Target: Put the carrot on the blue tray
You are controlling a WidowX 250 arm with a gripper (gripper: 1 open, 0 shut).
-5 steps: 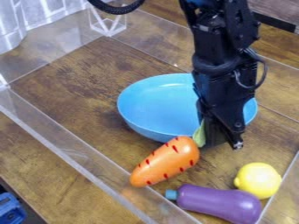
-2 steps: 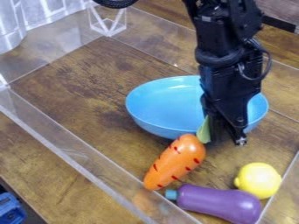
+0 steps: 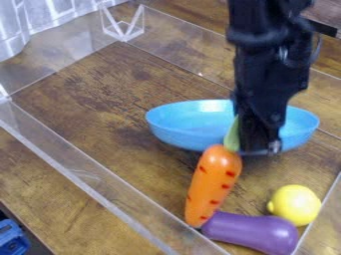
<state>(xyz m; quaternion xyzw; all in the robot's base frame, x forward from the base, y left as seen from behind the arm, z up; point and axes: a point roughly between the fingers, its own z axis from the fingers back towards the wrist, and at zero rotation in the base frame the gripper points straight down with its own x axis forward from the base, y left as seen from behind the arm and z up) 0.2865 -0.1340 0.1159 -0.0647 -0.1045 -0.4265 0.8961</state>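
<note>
The orange carrot point(image 3: 213, 185) hangs almost upright, tip down, just in front of the blue tray point(image 3: 186, 122). Its green stem end is pinched between the fingertips of my gripper point(image 3: 250, 141), which is shut on it. The black arm rises straight above and hides the right part of the tray's bowl. The carrot's lower tip sits close to the wooden table beside the purple toy.
A yellow lemon point(image 3: 296, 204) and a purple eggplant point(image 3: 250, 232) lie at the front right, right next to the carrot. A clear plastic wall point(image 3: 80, 169) runs along the front left of the wooden table.
The carrot has swung from lying slanted to nearly upright and risen by its stem end. The gripper has moved slightly right and up; the tray has shifted a little right.
</note>
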